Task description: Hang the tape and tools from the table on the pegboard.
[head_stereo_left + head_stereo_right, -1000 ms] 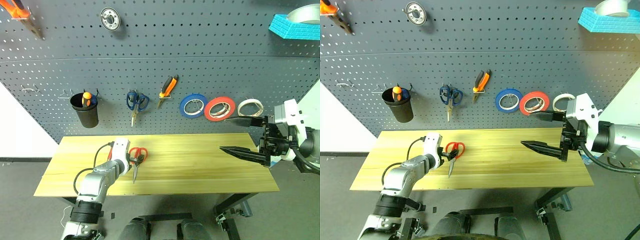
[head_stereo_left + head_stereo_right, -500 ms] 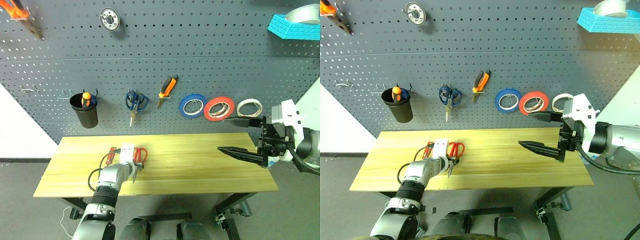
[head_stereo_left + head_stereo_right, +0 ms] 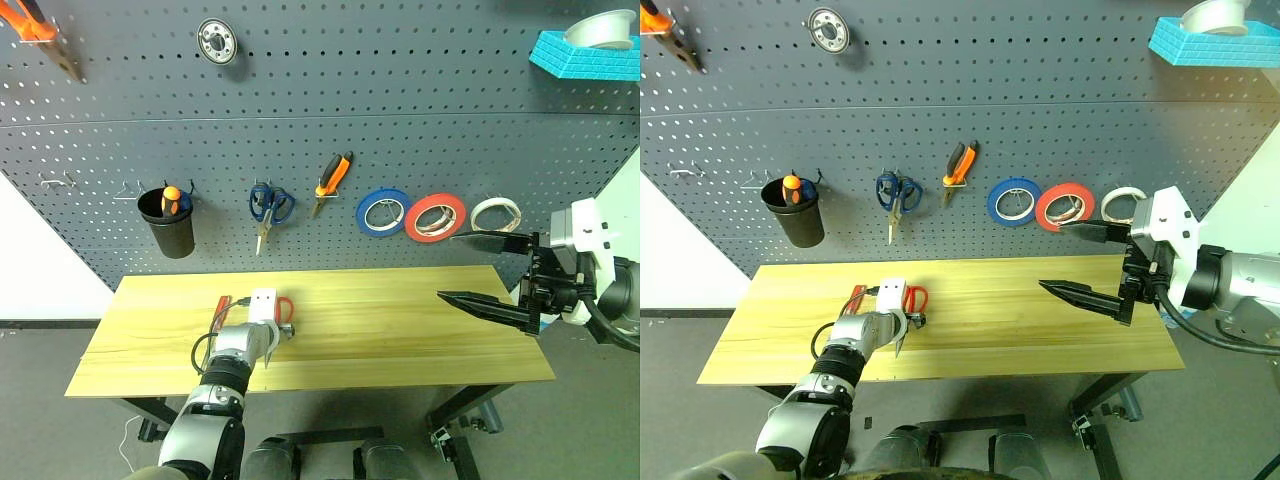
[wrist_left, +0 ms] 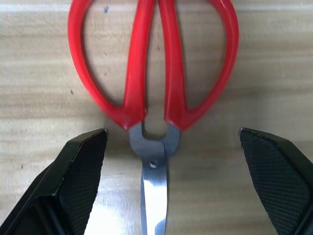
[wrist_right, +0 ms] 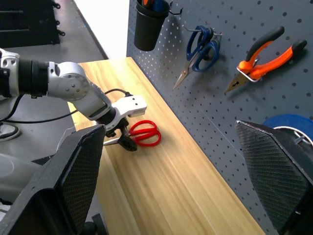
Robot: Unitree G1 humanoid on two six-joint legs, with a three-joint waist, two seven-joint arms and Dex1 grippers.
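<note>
Red-handled scissors (image 4: 152,73) lie flat on the table (image 3: 400,335), blade toward the front edge. My left gripper (image 4: 172,133) is open and low over them, one finger on each side of the pivot, holding nothing. A red-handled screwdriver (image 3: 221,308) lies just left of that wrist, partly hidden by it. The red-orange tape (image 3: 436,217) and the orange-and-black pliers (image 3: 335,175) hang on the pegboard (image 3: 450,120). My right gripper (image 3: 446,267) is open and empty, raised over the table's right end.
Also on the pegboard are blue-handled scissors (image 3: 268,205), a blue roll (image 3: 385,211), a whitish roll (image 3: 497,214), a black cup (image 3: 168,222) with an orange handle in it, another orange-handled tool and a blue shelf (image 3: 585,52).
My left hand has come down over the scissors and its arm has swung in under it, uncovering the screwdriver. The right arm has not moved.
</note>
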